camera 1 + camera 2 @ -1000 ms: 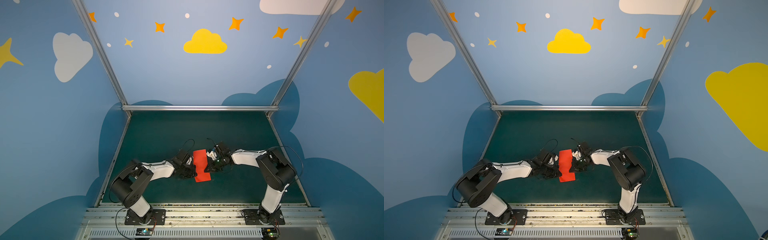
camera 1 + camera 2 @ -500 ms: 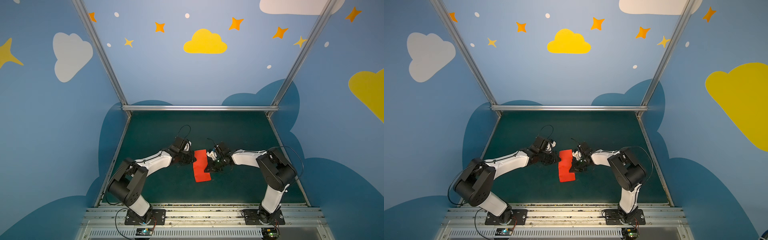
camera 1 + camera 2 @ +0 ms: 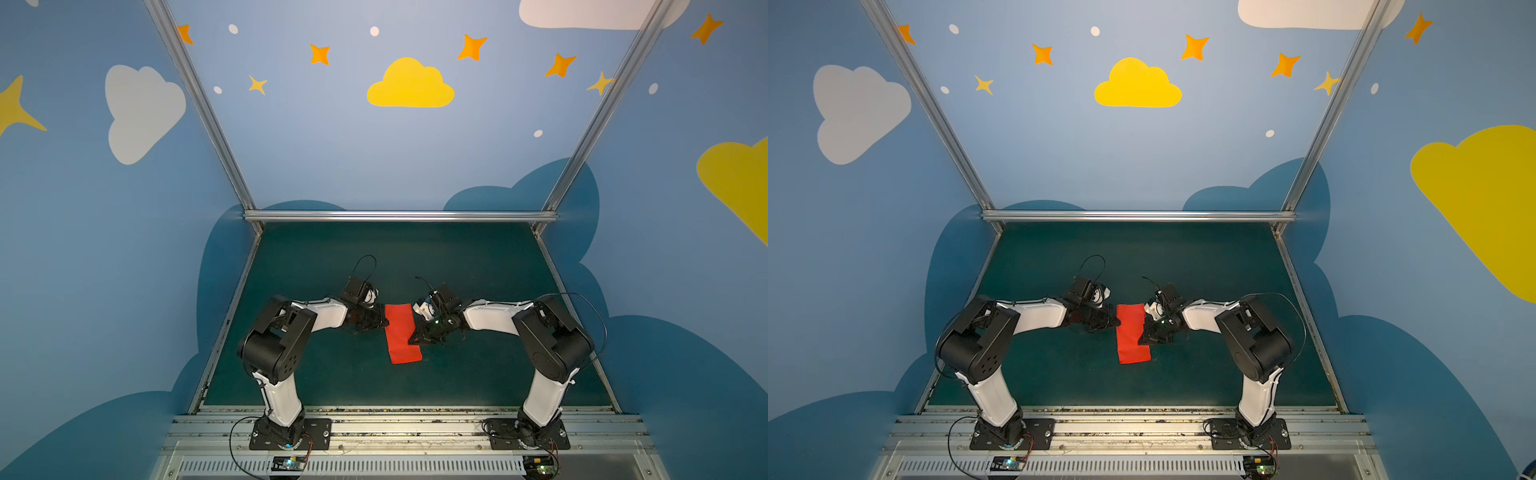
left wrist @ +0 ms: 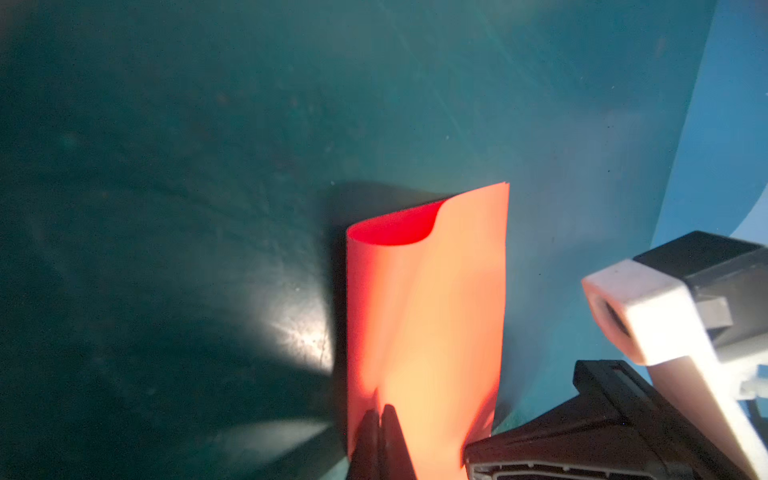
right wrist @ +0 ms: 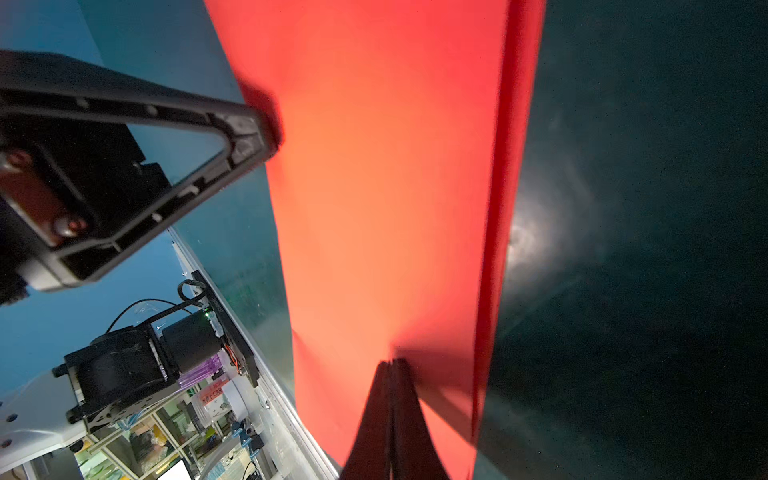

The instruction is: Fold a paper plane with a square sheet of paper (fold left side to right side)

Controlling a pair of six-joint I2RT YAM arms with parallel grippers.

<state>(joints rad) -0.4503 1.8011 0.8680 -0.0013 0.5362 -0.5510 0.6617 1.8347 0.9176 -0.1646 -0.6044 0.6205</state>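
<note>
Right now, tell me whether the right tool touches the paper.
Touching. The right wrist view shows the shut right tool pressing its tip onto the paper, shadow meeting it.

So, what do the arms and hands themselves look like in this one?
The left arm and right arm match: white shells, black joints, black base plates. The left hand and right hand are black, tapering; thin black cables loop off each arm.
</note>
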